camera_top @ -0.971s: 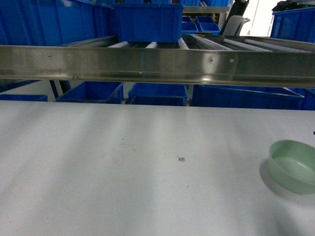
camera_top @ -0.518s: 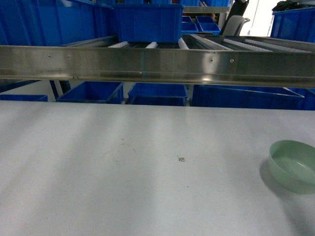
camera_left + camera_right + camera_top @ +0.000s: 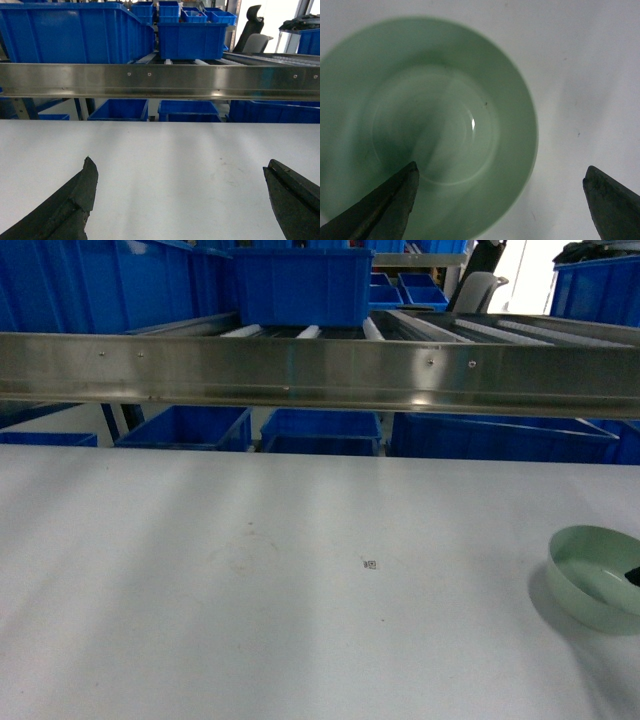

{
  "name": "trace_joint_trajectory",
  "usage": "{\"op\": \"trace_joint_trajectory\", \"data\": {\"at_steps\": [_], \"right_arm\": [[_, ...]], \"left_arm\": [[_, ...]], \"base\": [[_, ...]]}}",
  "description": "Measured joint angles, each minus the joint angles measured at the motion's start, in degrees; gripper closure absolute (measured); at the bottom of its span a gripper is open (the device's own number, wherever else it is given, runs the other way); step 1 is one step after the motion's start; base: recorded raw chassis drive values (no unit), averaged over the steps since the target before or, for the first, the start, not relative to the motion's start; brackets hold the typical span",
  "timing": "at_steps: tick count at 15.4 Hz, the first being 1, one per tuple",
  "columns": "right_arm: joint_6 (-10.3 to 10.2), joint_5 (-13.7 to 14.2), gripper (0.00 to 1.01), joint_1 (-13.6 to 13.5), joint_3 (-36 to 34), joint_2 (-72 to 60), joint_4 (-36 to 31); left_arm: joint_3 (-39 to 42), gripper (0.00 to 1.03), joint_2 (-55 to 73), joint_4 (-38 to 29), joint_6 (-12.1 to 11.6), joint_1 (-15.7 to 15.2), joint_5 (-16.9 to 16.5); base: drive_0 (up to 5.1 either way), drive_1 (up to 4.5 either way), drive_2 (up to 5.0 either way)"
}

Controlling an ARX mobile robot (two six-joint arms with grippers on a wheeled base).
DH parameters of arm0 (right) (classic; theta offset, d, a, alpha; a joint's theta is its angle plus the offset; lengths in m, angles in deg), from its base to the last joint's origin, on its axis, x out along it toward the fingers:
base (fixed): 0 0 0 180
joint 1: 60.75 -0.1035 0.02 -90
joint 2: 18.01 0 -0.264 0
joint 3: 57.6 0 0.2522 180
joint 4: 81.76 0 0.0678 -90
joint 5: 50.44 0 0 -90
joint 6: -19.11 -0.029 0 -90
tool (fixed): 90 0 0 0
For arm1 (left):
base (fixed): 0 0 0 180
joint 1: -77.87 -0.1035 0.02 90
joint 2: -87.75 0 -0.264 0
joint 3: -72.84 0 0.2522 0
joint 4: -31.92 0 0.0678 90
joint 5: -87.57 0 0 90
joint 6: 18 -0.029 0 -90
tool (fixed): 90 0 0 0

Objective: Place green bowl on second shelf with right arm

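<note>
The small round pale mint-green bowl sits upright on the flat white table, at its near right edge in the head view, empty and unlifted. The right gripper hangs directly over it with its jaws spread wide: in the right wrist view one dark fingertip shows over the bowl's inside, the other over bare table beyond the rim. Only a dark sliver of it shows at the right edge of the head view. The left gripper is also wide apart, above bare table and holding nothing.

The shiny stainless-steel second shelf with white roller rails crosses the far side of the table, with a deep blue plastic crate on it.

The grasp is the likely weak point. The rim is smooth and curved, so closing off-centre could tip the bowl or skid it toward the table edge. A shallow pinch may slip during the lift, and the shelf's steel front lip could catch the bowl if it is carried too low.
</note>
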Motion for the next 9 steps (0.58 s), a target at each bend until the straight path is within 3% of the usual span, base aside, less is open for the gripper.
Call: {"op": "trace_joint_trajectory", "data": {"at_steps": [4, 9], "right_arm": [[0.04, -0.20, 0.03, 2.25, 0.87, -5.20, -0.79], [-0.31, -0.90, 0.04, 0.74, 4.59, -6.78, -1.05]], "left_arm": [[0.00, 0.05, 0.00, 0.02, 0.00, 0.00, 0.00], [0.00, 0.05, 0.00, 0.04, 0.00, 0.00, 0.00]], "base": [[0.0, 0.00, 0.0], [0.0, 0.00, 0.0]]}}
